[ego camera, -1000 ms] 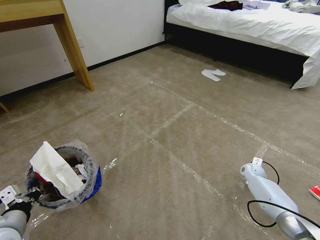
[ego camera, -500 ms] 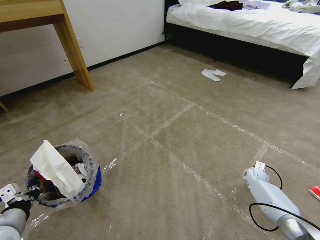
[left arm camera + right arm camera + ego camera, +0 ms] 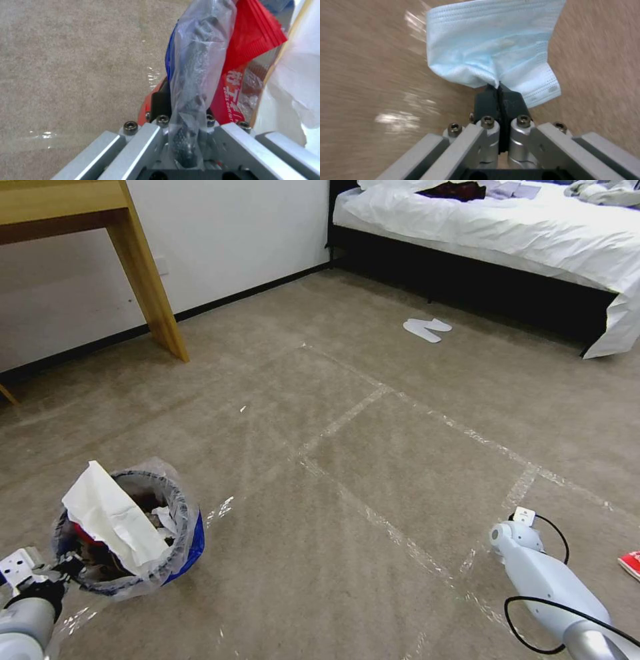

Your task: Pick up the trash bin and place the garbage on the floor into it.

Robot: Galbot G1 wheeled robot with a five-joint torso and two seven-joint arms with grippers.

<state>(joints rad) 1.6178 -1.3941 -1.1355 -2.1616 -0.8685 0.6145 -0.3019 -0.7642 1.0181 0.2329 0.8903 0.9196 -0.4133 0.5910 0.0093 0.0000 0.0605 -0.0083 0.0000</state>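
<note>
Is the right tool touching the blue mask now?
Touching. In the right wrist view the right tool is shut on the mask, with the cloth pinched between its dark fingertips.

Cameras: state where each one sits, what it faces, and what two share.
Head: high on the robot, facing down at carpet; both forearms show.
Left wrist: behind the left end effector, clamped on the trash bin rim.
Right wrist: behind the right end effector, pinching the blue mask.
Shared: head and left wrist see the bin.
</note>
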